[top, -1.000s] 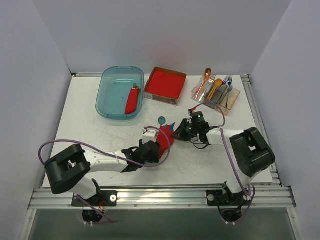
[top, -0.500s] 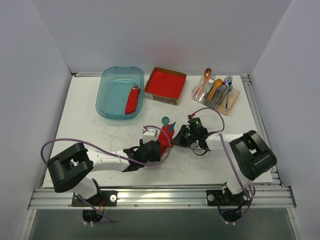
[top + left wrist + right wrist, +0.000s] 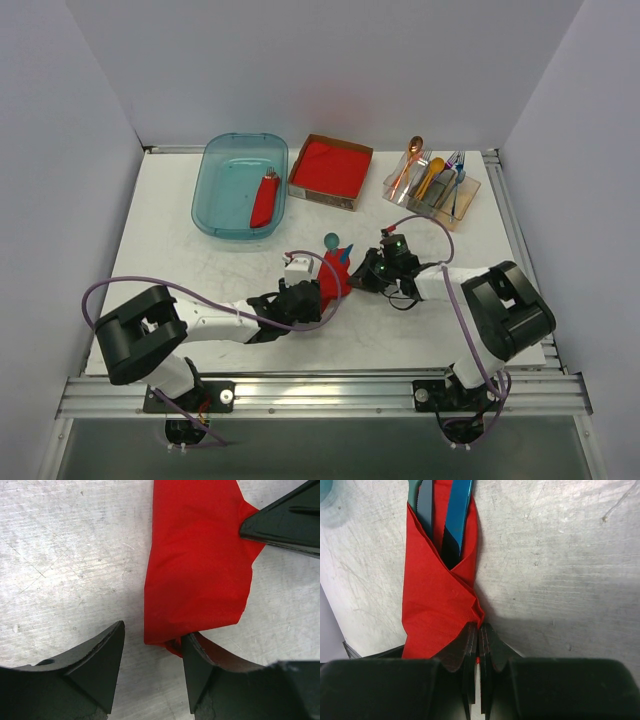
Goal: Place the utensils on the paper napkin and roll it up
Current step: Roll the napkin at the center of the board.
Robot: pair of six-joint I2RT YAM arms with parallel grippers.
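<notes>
The paper napkin (image 3: pixel 333 280) lies folded into a narrow red bundle at the table's middle. It wraps the utensils. The teal spoon's bowl (image 3: pixel 330 240) and the blue piece's tip (image 3: pixel 345 253) stick out at its far end. In the right wrist view the teal handle (image 3: pixel 423 505) and the blue piece (image 3: pixel 458 510) run into the red fold (image 3: pixel 435 605). My right gripper (image 3: pixel 479 630) is shut on the napkin's creased edge. My left gripper (image 3: pixel 150 650) stands open at the napkin's near end (image 3: pixel 197 565), and its right finger (image 3: pixel 200 675) touches the paper.
At the back left stands a teal bin (image 3: pixel 215 190) holding a red roll (image 3: pixel 265 200). A cardboard box with a thick red stack (image 3: pixel 330 168) is at the back centre. A clear holder (image 3: pixel 470 200) with an orange spoon (image 3: pixel 410 160) and other cutlery stands at the back right.
My right gripper has moved the napkin's edge down and slightly towards the front, so the bundle is narrower. The spoon's bowl has shifted slightly right. The left gripper has hardly moved.
</notes>
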